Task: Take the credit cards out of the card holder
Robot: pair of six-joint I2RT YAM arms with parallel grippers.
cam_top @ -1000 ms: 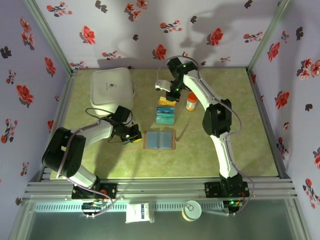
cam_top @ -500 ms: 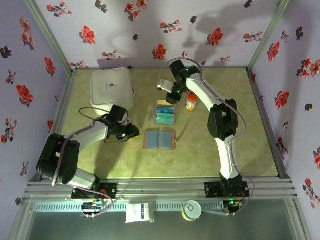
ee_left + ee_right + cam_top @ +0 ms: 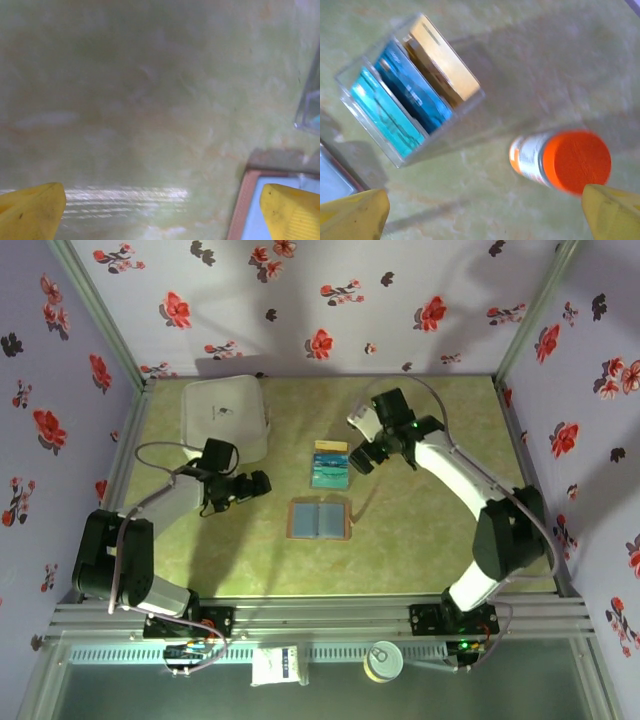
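Note:
The card holder (image 3: 320, 520) lies open and flat mid-table, blue-grey inside with a brown rim; one corner (image 3: 246, 200) shows in the left wrist view. Just behind it the credit cards (image 3: 331, 466), teal, blue and one tan-edged, stand in separate slots of a clear plastic rack (image 3: 405, 97). My left gripper (image 3: 256, 483) hovers left of the holder, open, with nothing between its yellow fingertips (image 3: 31, 212). My right gripper (image 3: 363, 459) hangs just right of the cards, open and empty, its fingertips (image 3: 615, 212) wide apart.
An orange-capped pill bottle (image 3: 567, 161) stands right of the rack, under my right arm. A white square box (image 3: 225, 415) sits at the back left. Metal frame rails edge the green mat (image 3: 440, 540).
My right arm has swung from behind the cards round to their right side, covering the bottle from above. My left gripper has drawn back leftward, away from the holder.

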